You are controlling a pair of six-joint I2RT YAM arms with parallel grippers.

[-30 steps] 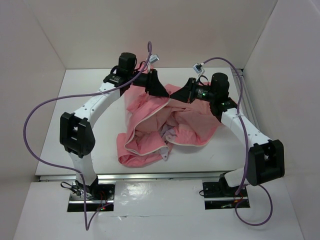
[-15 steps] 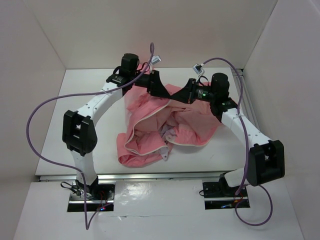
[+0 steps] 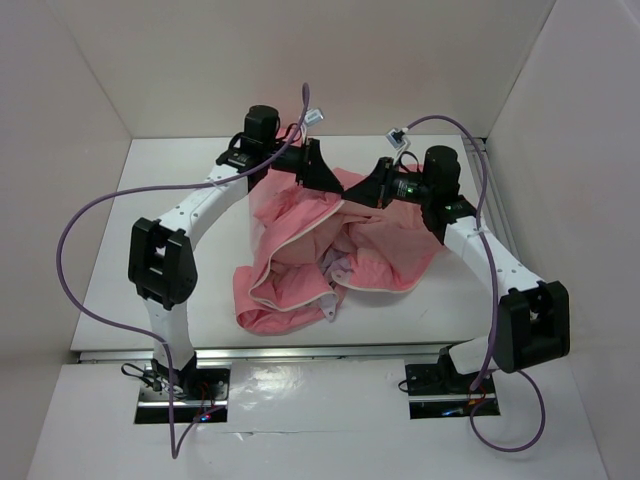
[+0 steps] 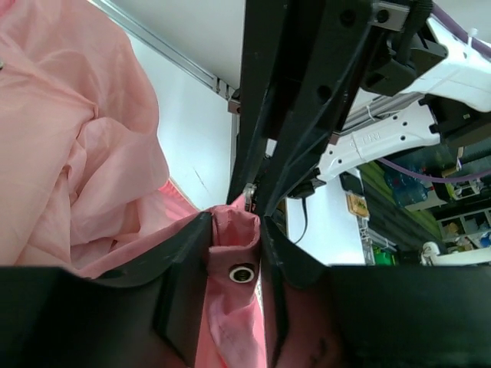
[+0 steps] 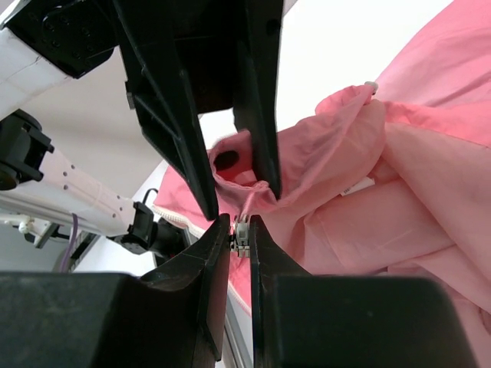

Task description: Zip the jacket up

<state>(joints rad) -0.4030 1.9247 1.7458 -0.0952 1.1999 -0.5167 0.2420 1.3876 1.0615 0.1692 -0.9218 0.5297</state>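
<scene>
The salmon-pink jacket [image 3: 335, 250] lies crumpled in the middle of the table, its white zipper edging [image 3: 290, 310] curving along the near side. My left gripper [image 3: 325, 186] is closing on a fold of the jacket's edge that carries a metal snap [image 4: 242, 274], lifted at the far end. My right gripper [image 3: 366, 190] faces it, tips almost touching. In the right wrist view it is shut on the small grey zipper slider [image 5: 241, 234], just under the left gripper's fingers [image 5: 175, 123]. The pink fabric [image 5: 383, 192] spreads to the right there.
White walls close in the table at the back and both sides. Purple cables [image 3: 75, 230] loop from both arms. A metal rail [image 3: 495, 200] runs along the right edge. The table's near edge [image 3: 320, 350] lies just below the jacket.
The left arm has shifted slightly to the right, bringing its gripper closer to the right gripper. The right gripper keeps its hold while the left is closing, and the jacket has barely moved.
</scene>
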